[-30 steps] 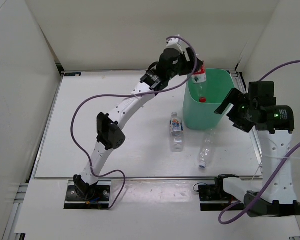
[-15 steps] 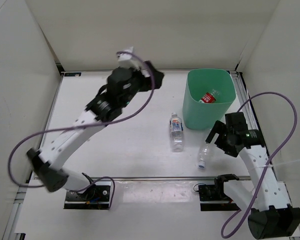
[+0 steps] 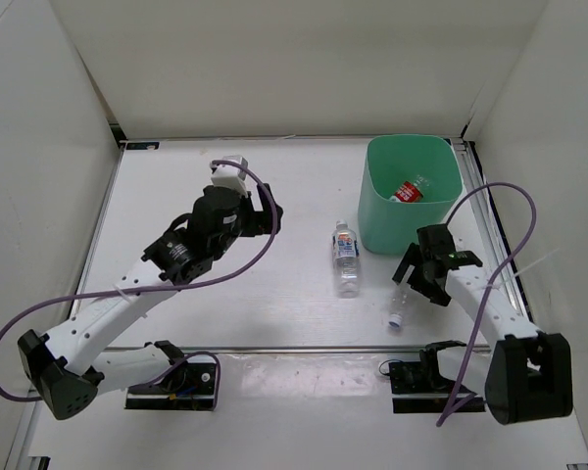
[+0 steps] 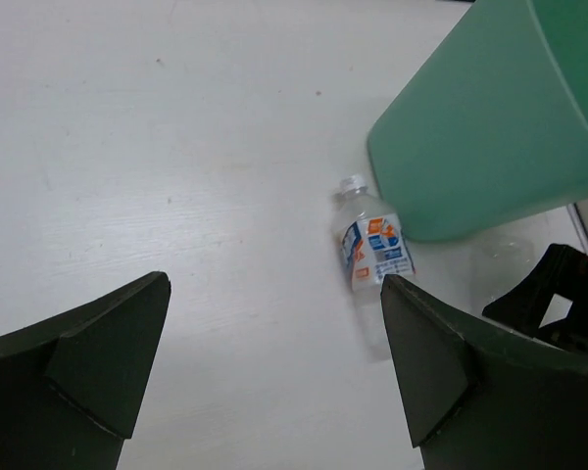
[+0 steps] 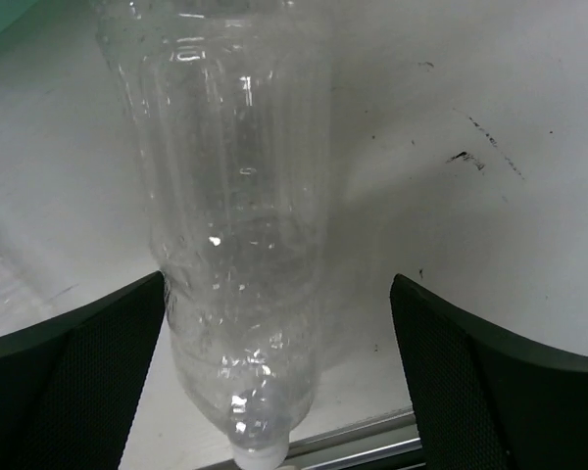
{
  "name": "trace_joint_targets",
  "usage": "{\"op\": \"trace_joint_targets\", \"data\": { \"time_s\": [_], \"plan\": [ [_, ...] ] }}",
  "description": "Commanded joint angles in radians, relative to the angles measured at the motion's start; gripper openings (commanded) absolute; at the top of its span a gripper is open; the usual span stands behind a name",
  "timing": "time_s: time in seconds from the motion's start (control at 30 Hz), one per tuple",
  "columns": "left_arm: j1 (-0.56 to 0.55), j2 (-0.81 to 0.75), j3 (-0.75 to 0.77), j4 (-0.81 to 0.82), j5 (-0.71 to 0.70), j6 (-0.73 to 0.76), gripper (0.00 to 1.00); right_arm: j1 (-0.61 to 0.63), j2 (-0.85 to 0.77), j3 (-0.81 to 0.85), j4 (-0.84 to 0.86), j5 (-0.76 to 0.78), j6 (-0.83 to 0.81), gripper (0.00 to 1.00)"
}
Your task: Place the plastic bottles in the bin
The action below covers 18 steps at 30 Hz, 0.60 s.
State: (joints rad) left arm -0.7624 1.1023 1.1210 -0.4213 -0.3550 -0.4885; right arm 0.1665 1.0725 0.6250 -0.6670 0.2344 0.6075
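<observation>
Beside the bin (image 3: 377, 230), blue-white bottle (image 3: 346, 262), unlabelled bottle (image 5: 240, 245).

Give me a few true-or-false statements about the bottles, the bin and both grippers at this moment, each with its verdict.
1. A red-labelled bottle lies inside the bin. True.
2. The left gripper is holding the blue-and-white labelled bottle. False: that gripper is open and empty, and the bottle lies on the table beside the bin.
3. The right gripper is open, with the unlabelled bottle between its fingers. True.
4. The unlabelled bottle stands upright. False: it lies on its side on the table, cap toward the near edge.
</observation>
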Motion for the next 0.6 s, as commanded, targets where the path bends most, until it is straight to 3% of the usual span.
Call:
{"op": "trace_joint_targets", "data": {
  "time_s": [0.0,0.07,0.2,0.33,0.43,0.57],
  "plan": [
    [-0.005,-0.024,0.005,-0.076,-0.007,0.027,1.00,0.014,0.062,0.034,0.041,0.080,0.044,0.96],
    [-0.005,-0.033,0.005,-0.076,-0.048,0.014,1.00,0.014,0.083,0.035,0.015,0.080,0.084,0.90],
    [-0.005,-0.044,0.005,-0.097,-0.084,0.002,1.00,0.014,0.135,0.056,-0.035,0.030,0.110,0.67],
    [-0.005,-0.044,0.016,-0.106,-0.119,0.011,1.00,0.024,0.084,0.125,-0.187,-0.039,0.121,0.43],
    [-0.005,-0.044,0.025,-0.131,-0.166,-0.011,1.00,0.044,-0.038,0.227,-0.288,-0.072,0.132,0.35],
    [0.018,-0.053,0.023,-0.155,-0.176,-0.076,1.00,0.053,-0.184,0.457,-0.450,-0.052,0.134,0.34]
  ]
}}
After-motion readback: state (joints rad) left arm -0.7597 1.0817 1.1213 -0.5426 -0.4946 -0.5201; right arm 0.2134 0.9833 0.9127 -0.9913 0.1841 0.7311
